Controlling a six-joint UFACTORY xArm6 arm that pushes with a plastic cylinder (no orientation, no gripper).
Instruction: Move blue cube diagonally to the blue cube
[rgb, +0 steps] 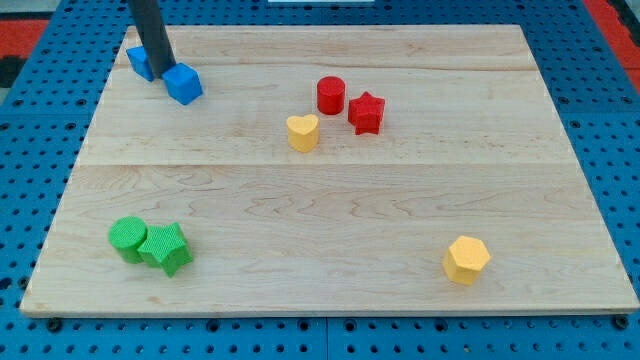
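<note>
A blue cube (184, 84) lies near the board's top left corner. A second blue block (140, 62), shape partly hidden by the rod, lies just up and to the left of it. My dark rod comes down from the view's top edge, and my tip (160, 76) stands between the two blue blocks, touching or nearly touching both.
A red cylinder (331, 95) and a red star (367, 112) sit at the top centre, with a yellow heart (302, 131) just left of them. A green cylinder (127, 238) and green star (167, 248) sit bottom left. A yellow hexagon (466, 260) lies bottom right.
</note>
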